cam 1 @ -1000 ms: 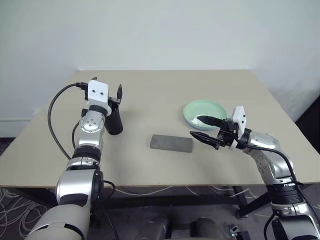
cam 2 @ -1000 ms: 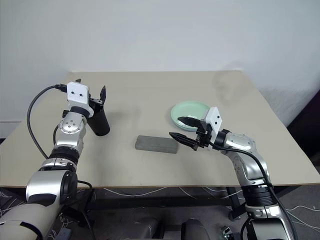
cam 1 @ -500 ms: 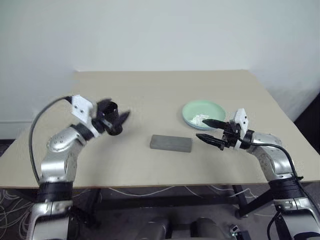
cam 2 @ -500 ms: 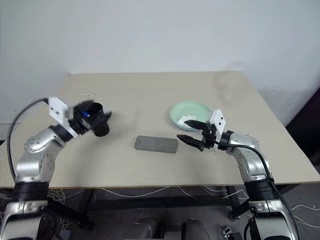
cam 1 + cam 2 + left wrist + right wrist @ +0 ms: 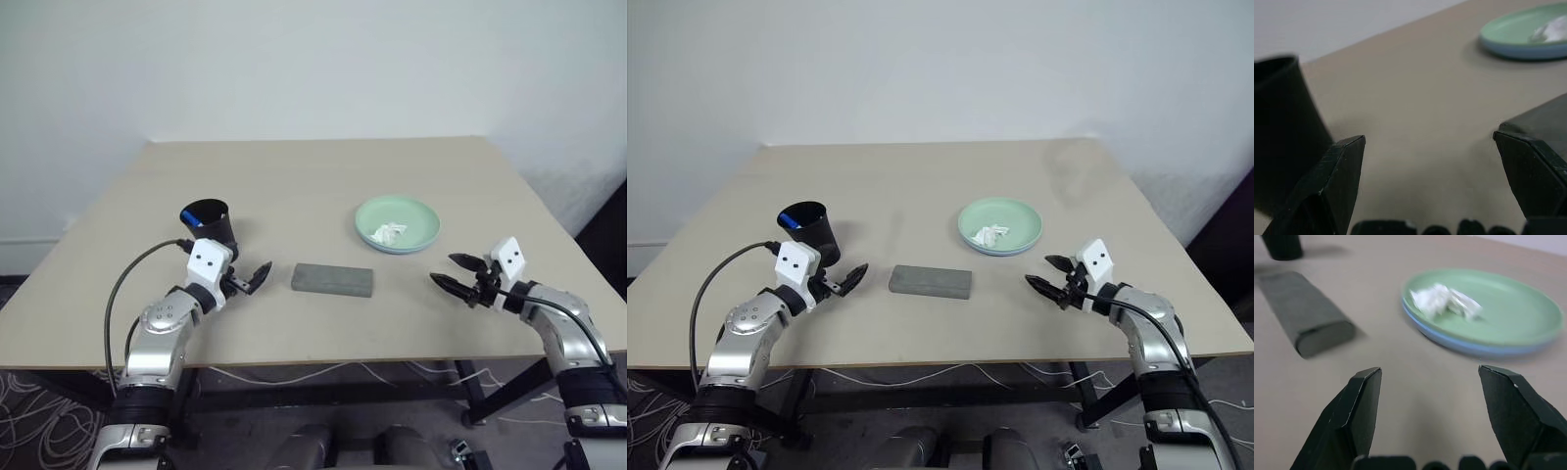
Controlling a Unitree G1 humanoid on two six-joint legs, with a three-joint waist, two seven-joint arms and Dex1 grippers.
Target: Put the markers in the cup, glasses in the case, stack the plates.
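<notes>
Both claws are spread and empty — the left gripper (image 5: 253, 278) between the cup (image 5: 210, 224) and the case (image 5: 333, 279), the right gripper (image 5: 456, 273) on the case's far side. A beige table (image 5: 313, 176) stands before a white wall (image 5: 313, 59). The cup holds something blue; beyond the case the mint plate (image 5: 397, 223), stacked on the blue one, carries a tissue (image 5: 388, 233).

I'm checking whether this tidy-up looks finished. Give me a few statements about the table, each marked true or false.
1. The green plate sits on the blue plate. True.
2. The cup lies on its side. False: it stands upright.
3. The grey case lies between cup and plates. True.
4. The right gripper holds the tissue. False: it is open and empty; the tissue lies on the green plate.
5. The left gripper is open. True.
</notes>
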